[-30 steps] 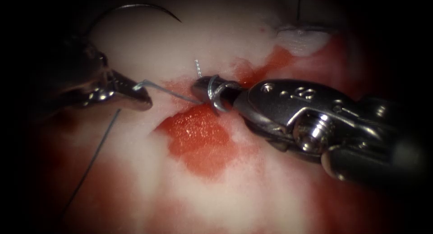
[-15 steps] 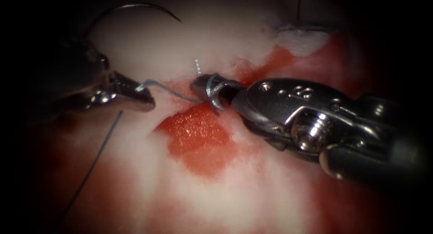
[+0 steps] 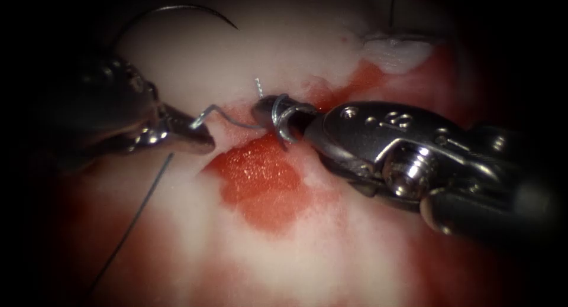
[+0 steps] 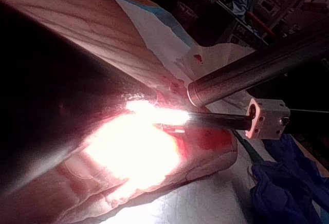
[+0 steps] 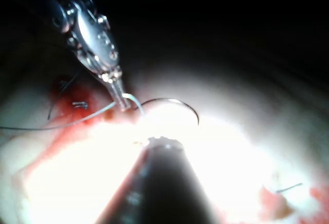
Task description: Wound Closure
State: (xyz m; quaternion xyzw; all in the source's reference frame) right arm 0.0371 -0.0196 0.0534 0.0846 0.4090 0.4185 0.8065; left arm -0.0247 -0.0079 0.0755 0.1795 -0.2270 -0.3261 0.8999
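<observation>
Gripping thread (image 3: 234, 119), left hand (image 3: 198, 138) clamped; right hand (image 3: 281, 119) closed, thread-wrapped.

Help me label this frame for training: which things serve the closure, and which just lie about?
In use:
left claw, gripping thin grey thread
right claw, thread looped around it
red-stained pale tissue

Lying about:
dark curved steel needle, unheld
short cut thread end

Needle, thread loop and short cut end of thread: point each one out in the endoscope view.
needle (image 3: 177, 7): endoscope view, top of its curve, lying free on the tissue.
thread loop (image 3: 283, 119): endoscope view, coil wound round the right hand's tip.
cut end of thread (image 3: 258, 87): endoscope view, middle of the short upright stub.
</observation>
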